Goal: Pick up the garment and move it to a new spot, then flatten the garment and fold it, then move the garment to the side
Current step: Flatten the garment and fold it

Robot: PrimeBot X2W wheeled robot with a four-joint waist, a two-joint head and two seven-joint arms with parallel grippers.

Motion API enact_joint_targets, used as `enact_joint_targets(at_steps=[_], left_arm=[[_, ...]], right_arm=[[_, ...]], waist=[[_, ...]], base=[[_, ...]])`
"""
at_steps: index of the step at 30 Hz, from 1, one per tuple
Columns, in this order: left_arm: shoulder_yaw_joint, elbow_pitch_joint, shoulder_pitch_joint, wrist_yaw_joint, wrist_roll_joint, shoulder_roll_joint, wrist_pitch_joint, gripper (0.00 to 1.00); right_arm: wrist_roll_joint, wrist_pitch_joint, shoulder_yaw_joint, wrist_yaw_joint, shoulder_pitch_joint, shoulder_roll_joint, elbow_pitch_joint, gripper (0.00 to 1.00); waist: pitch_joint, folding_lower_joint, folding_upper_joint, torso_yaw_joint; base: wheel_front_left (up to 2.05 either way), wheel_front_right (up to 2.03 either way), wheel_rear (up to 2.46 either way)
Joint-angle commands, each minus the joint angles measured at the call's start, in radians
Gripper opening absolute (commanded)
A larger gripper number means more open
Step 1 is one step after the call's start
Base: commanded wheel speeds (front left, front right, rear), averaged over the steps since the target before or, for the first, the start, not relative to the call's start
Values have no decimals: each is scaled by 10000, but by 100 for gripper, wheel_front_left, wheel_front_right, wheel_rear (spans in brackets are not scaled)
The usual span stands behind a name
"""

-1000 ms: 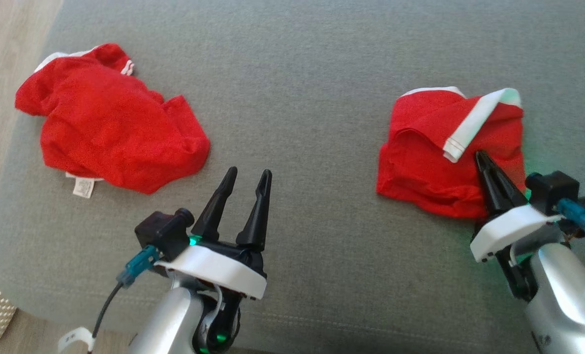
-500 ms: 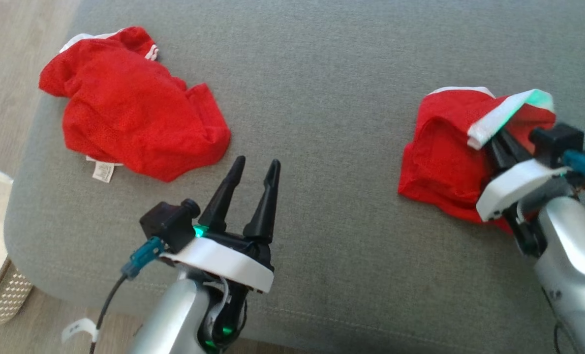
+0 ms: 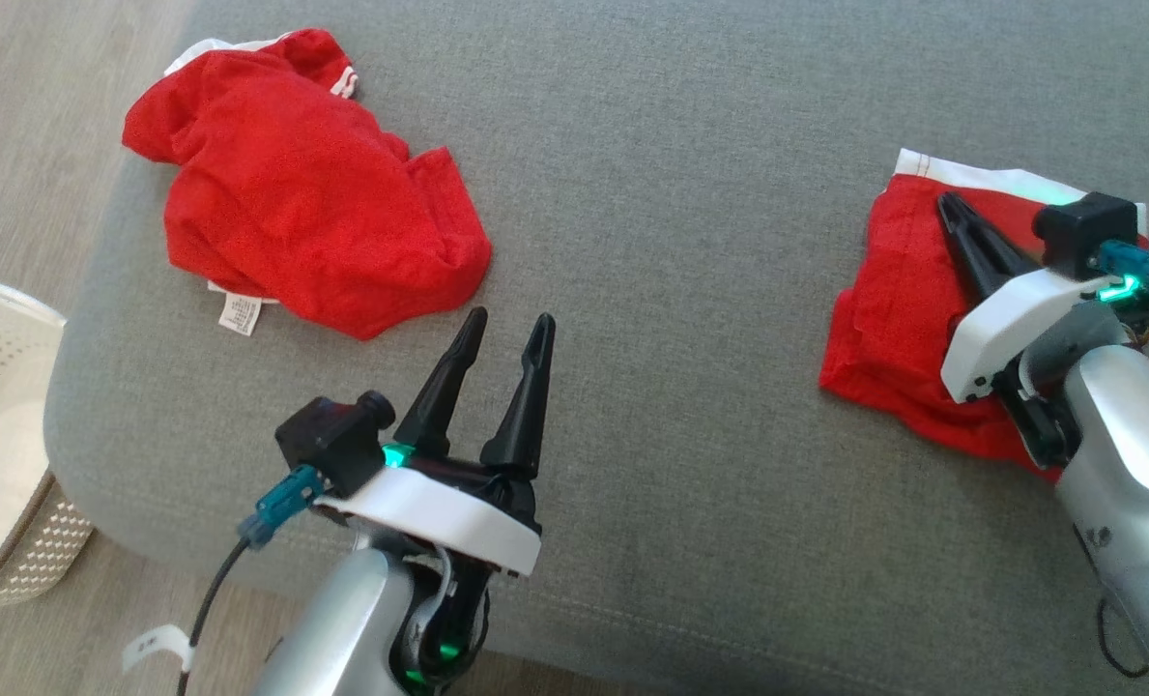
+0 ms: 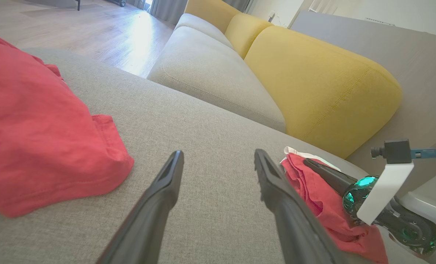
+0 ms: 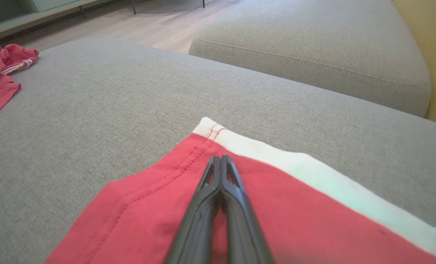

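Lying across the folded garment (image 3: 883, 290) toward the right edge of the sofa (image 3: 680, 242), the right gripper (image 3: 946, 200) had jaws pressed together, the left gripper (image 3: 510, 319) jaws wide.

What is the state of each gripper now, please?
Left gripper: open, empty, over the grey cushion.
Right gripper: shut, tips on the folded red garment, no cloth visibly pinched.

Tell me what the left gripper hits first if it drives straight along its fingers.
Probably the bare grey cushion: the left gripper points between the crumpled garment on its left and the folded garment on its right, in line with neither. How steeply it dips is unclear.
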Motion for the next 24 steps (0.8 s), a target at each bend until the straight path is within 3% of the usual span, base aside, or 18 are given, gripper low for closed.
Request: enact_joint_targets(at_steps=[1,12,24], left_arm=[[247,-370,-275,62,-32,24,-120,100],[749,-510,-174,77,279,24,-120,100],[1464,-598,-10,8,483,24,-120,100]], right_arm=[[90,-108,129,-7,1,-11,-223,0],[727,-1431,397,-7,121,143,-673,0],[117,-2066,-1872,-7,2061,362,-3082,0]], waist=[[2,0,0,-11],[-694,0,0,-779],[-1510,0,0,-1950]], base=[[0,0,0],[0,0,0],[0,0,0]])
